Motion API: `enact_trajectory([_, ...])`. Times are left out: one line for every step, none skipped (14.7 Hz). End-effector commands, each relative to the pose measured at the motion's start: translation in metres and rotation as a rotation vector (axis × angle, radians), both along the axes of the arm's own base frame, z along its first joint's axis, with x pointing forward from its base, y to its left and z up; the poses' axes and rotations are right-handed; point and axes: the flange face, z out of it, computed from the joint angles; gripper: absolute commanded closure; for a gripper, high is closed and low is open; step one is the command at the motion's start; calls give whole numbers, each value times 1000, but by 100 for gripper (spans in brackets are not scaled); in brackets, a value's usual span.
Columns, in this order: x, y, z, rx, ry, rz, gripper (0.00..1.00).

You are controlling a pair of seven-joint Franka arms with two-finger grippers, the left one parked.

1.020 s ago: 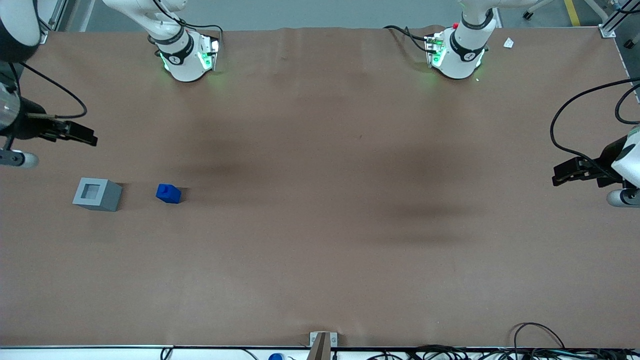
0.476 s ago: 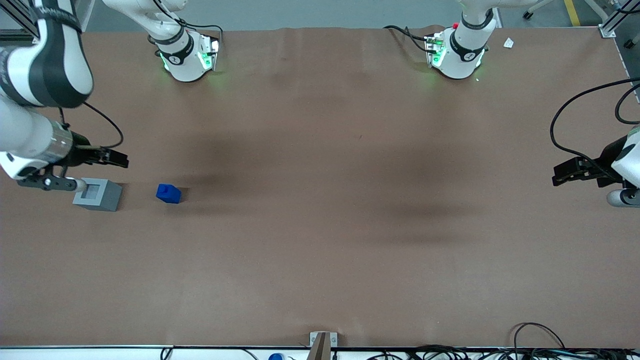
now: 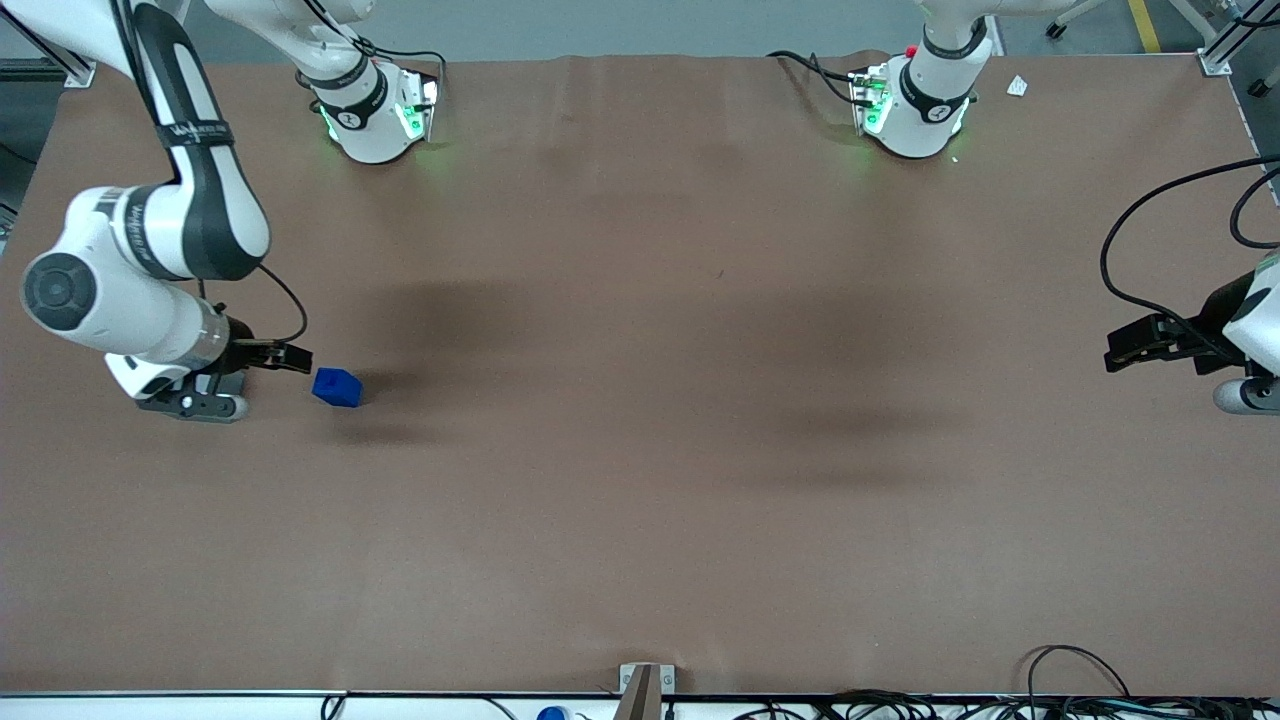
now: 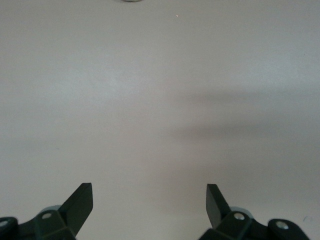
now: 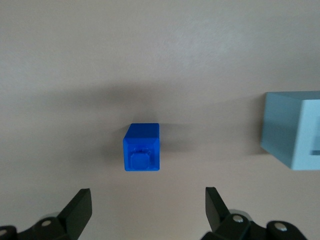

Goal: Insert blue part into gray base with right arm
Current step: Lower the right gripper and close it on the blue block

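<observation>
Front view: right arm bent low at the frame's left edge, gripper just beside the blue part on the brown table, gray base hidden under the wrist; right wrist view: fingers spread wide and empty, blue part apart from the gray base.

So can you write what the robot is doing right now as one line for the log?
phase: approach | gripper: open, above table, near blue part, not touching | blue part: on table, stub up | gray base: beside it, socket empty
</observation>
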Motion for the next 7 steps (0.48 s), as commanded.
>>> enact_trajectory([-9,7,-31,-3,10,-9,0])
enact_trajectory([-7,6,-41,0,4,-12,0])
enact_trajectory([-5,8,-46,1,-2,-9,0])
enact_trajectory([-4,8,-54,1,6,-9,0])
enact_trajectory([-3,11,-60,1,9,-5,0])
enact_trajectory([-2,13,-63,2,-6,-3,0])
enact_trajectory([-1,12,-76,2,-7,-5,0])
